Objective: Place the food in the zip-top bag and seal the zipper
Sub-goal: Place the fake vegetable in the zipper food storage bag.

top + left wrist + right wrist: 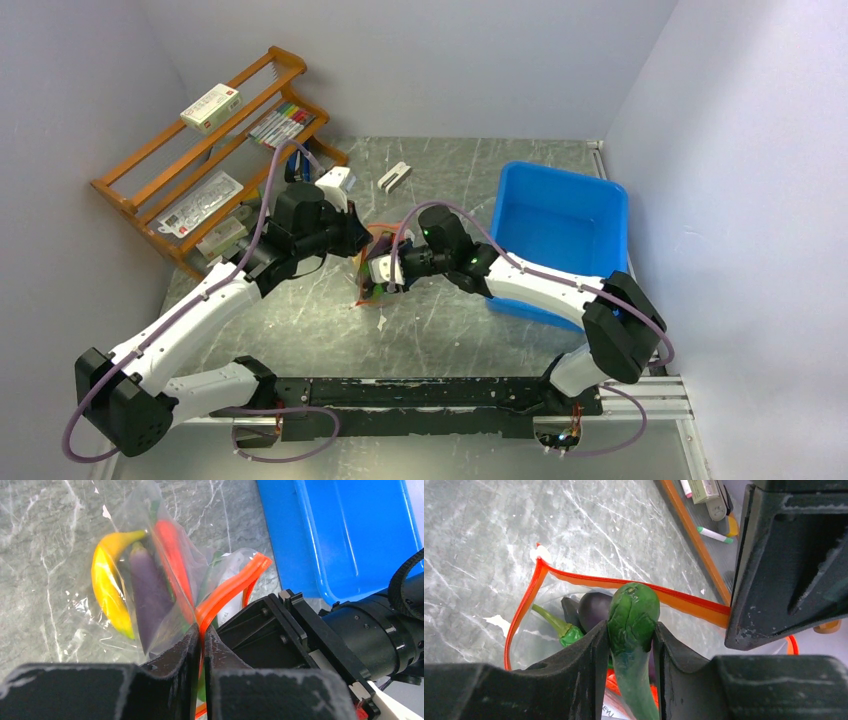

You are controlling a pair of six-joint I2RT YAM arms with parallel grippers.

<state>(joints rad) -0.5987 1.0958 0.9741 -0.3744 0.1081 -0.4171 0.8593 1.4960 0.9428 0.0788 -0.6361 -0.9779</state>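
The clear zip-top bag [165,570] is held up at the table's middle [368,275]. Inside it show the yellow banana piece [107,587], the purple eggplant [150,597] and the red-orange chili [172,552]. My left gripper [202,642] is shut on the bag's red-orange zipper strip [227,587], holding the mouth open. My right gripper [630,645] is opening around the long green pod [634,625], over the open mouth [574,582], with the eggplant [594,607] and the chili's green stem [556,625] below. The fish is hidden.
A blue plastic bin [560,225] stands right of the bag, close to the right arm. A wooden rack [215,150] with markers and packets is at the back left. A small white object [394,177] lies behind the bag.
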